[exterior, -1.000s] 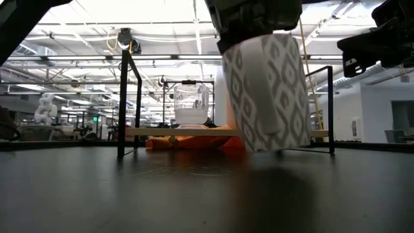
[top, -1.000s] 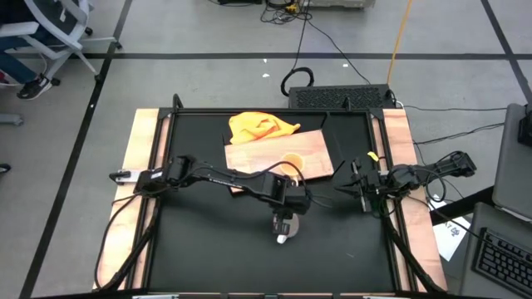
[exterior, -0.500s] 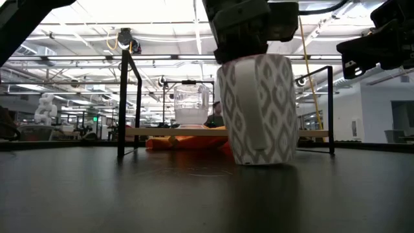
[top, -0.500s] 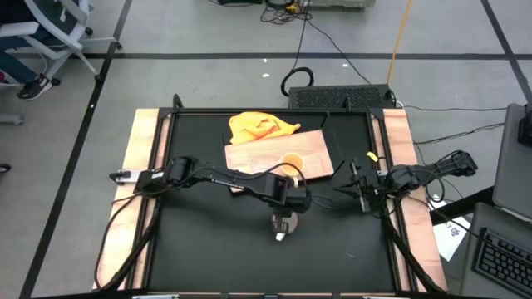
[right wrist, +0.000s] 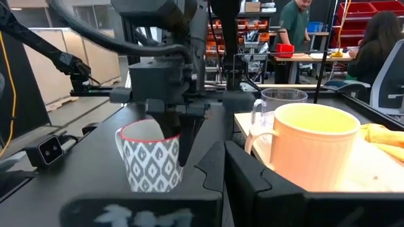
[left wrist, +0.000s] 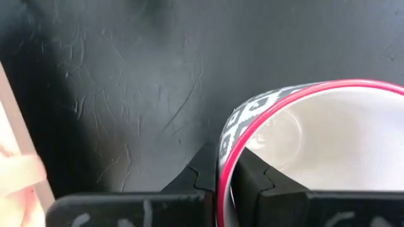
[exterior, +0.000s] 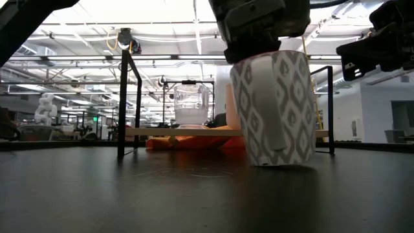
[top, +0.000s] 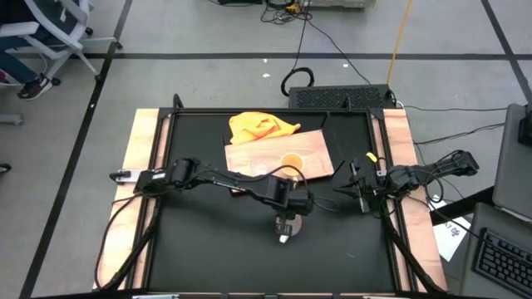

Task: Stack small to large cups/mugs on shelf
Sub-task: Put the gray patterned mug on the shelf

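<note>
Now the left pincer point(exterior: 259, 48), clenched on the rim of the white mug point(exterior: 275, 107), has set it back near the table point(top: 216, 249) after tilting and shifting it, low of frame centre in the high view. So the mug is gripped but not yet carried to the shelf point(top: 262, 154), where the yellow-orange mug point(top: 292, 162) and clear glass cup point(right wrist: 282, 99) stand. The right pincer point(top: 353, 187) waits clenched at right.

Bare black mat point(top: 208, 241) around white mug point(exterior: 275, 110)
</note>
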`<move>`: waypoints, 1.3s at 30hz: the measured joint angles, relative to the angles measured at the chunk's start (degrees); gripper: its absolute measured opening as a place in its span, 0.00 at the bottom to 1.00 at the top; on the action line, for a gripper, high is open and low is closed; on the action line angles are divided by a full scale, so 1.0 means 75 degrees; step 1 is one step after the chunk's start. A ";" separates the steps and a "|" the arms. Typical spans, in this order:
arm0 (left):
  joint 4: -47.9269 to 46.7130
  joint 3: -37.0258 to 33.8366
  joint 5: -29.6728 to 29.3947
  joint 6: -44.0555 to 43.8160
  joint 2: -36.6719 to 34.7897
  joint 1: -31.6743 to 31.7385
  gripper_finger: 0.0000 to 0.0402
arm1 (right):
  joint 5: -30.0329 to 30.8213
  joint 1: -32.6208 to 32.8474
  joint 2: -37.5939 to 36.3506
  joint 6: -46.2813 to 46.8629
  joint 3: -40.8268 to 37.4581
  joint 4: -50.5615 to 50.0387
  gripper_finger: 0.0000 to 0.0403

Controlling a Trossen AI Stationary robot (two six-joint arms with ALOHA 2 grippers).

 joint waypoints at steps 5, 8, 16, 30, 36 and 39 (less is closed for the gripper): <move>0.0193 0.0126 0.0052 0.0144 0.0037 -0.0010 0.05 | 0.0000 0.0000 -0.0005 -0.0012 0.0000 0.0005 0.00; 0.0116 0.0129 0.0031 0.0136 0.0035 -0.0012 0.05 | 0.0000 0.0000 -0.0002 -0.0015 -0.0001 0.0001 0.00; -0.0381 0.0144 -0.0073 -0.0105 0.0019 -0.0113 0.05 | 0.0000 0.0000 -0.0002 0.0000 0.0000 -0.0002 0.00; -0.1409 0.0150 -0.0020 -0.0451 0.0000 -0.0240 0.05 | 0.0000 0.0000 -0.0002 0.0006 0.0000 0.0023 0.00; -0.1391 0.0144 -0.0014 -0.0451 0.0000 -0.0243 0.05 | 0.0000 0.0000 -0.0002 0.0043 0.0000 0.0036 0.00; -0.1325 0.0141 -0.0017 -0.0442 0.0000 -0.0240 0.05 | 0.0000 0.0000 -0.0002 0.0119 -0.0001 0.0038 0.00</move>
